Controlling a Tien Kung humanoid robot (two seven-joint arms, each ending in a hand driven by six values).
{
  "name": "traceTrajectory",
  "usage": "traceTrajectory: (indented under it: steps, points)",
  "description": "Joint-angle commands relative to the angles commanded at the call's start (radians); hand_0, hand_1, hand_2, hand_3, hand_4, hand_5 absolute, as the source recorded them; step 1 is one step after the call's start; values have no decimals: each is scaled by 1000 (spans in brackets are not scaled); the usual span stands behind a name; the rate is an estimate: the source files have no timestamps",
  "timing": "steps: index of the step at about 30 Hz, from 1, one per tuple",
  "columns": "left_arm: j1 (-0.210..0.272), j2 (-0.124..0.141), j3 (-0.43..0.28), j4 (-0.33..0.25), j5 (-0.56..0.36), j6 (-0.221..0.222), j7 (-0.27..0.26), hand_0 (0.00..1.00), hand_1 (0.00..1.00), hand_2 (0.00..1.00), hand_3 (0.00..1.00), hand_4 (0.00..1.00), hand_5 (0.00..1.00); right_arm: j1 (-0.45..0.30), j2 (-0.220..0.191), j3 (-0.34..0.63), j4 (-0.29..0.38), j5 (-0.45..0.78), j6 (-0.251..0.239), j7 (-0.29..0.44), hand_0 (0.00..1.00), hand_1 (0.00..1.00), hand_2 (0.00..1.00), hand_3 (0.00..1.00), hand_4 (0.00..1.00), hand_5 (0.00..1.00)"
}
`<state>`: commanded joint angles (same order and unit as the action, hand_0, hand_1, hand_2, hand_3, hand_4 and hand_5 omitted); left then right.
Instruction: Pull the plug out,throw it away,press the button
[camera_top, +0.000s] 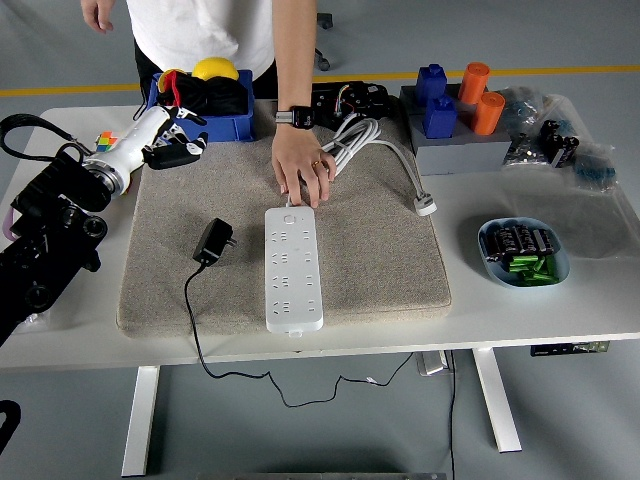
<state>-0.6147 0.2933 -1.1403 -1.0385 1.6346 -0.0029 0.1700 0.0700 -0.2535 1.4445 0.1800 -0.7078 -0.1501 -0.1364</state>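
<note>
Left hand (170, 145) hovering released over mat's (380, 255) far-left corner; black plug (212, 242) lying on mat just left of power strip (293, 267); person's hand (301, 172) pressing strip's far end.

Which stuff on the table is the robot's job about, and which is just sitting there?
For the job:
black plug, lying loose on the mat
white power strip, held by a person's hand
left hand

Just lying about:
Rubik's cube
blue bin
bowl of batteries
orange cylinders
</note>
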Motion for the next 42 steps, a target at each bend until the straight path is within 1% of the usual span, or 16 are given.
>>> traceTrajectory:
  steps: [4, 5, 6, 7, 12, 13, 22, 29, 30, 31, 42]
  points:
    - [18, 32, -17, 3, -4, -4, 2, 794, 786, 704, 757, 594, 370, 0, 1, 3, 0, -3, 2, -2, 743, 654, 642, 612, 650, 469]
    - [23, 37, -22, 2, -6, -4, 0, 794, 786, 704, 757, 594, 370, 0, 1, 4, 0, -4, 2, -2, 743, 654, 642, 612, 650, 469]
    - [30, 41, -33, 0, -5, -4, -2, 808, 803, 728, 761, 612, 368, 0, 2, 5, 0, -4, 2, -2, 743, 654, 640, 612, 649, 469]
    - [44, 44, -53, -3, 1, 0, -7, 808, 803, 728, 761, 612, 368, 1, 2, 4, 0, -3, 2, 0, 743, 654, 640, 612, 649, 469]
    - [83, 51, -132, -1, 25, 11, -23, 808, 803, 728, 761, 612, 368, 4, 2, 1, 0, -3, 0, 1, 743, 654, 640, 612, 649, 469]
    - [88, 52, -144, 1, 28, 12, -24, 823, 828, 756, 768, 619, 366, 5, 2, 1, 0, -3, 0, 1, 741, 653, 640, 612, 649, 468]
    - [116, 56, -244, -6, 45, 16, -34, 824, 830, 760, 773, 609, 383, 8, 4, 2, 0, -5, 2, 0, 742, 653, 640, 612, 648, 468]
    - [124, 60, -271, -5, 54, 16, -34, 825, 832, 762, 773, 607, 369, 12, 2, -5, 0, -2, 1, 0, 742, 653, 640, 612, 648, 467]
    - [125, 61, -274, -5, 55, 16, -33, 833, 836, 764, 773, 630, 359, 12, 2, -6, 0, -2, 0, -1, 742, 653, 639, 612, 648, 467]
    - [126, 62, -276, -6, 55, 16, -33, 833, 836, 764, 773, 630, 359, 12, 2, -6, 0, -1, 0, -1, 742, 653, 639, 612, 648, 467]
    - [124, 73, -282, -4, 57, 18, -31, 835, 836, 765, 772, 643, 371, 14, -2, -16, 0, 1, -1, -5, 742, 653, 639, 612, 649, 466]
